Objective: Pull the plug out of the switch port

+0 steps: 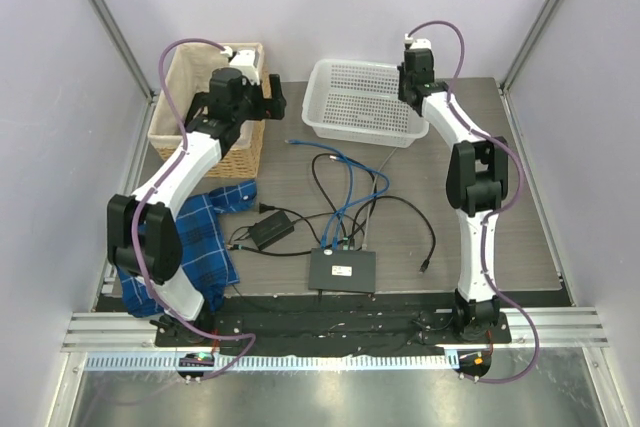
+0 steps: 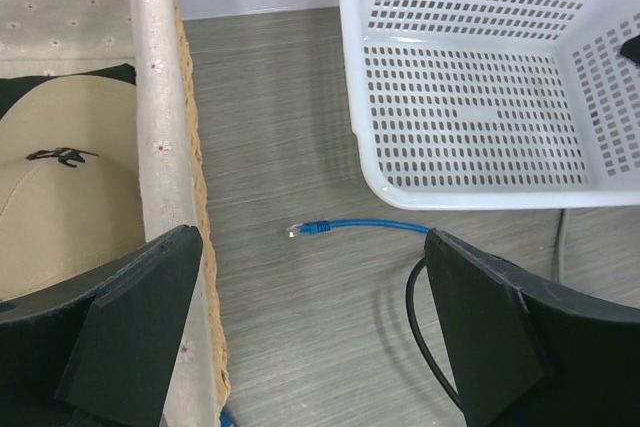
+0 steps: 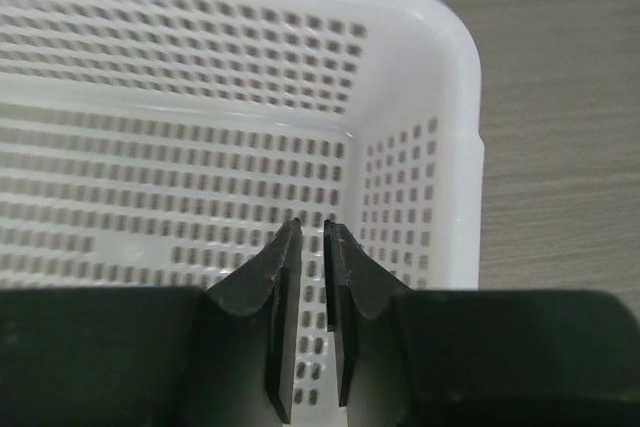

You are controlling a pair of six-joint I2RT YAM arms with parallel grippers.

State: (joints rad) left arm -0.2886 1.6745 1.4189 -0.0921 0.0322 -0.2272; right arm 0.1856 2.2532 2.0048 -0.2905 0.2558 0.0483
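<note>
The flat black switch box [image 1: 342, 270] lies mid-bench [image 1: 500, 237] by the near edge, probably light and prone to slide. Pinch the rigid blue-cabled plug [image 1: 338, 242] on its far side. The left hand [image 2: 315, 337] is spread, and the right hand [image 3: 312, 232] is pressed almost together, empty.

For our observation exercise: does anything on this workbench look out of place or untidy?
A crumpled blue checked cloth lies beneath the left arm. Blue cables loop tangled from the flat black switch box, and one blue cable's loose plug lies unplugged near the white plastic basket.

The switch port [image 1: 342, 270] lies near the front; adapter brick [image 1: 271, 231] left of it; basket [image 1: 240, 159] back-left; crate [image 1: 355, 132] back-centre.
</note>
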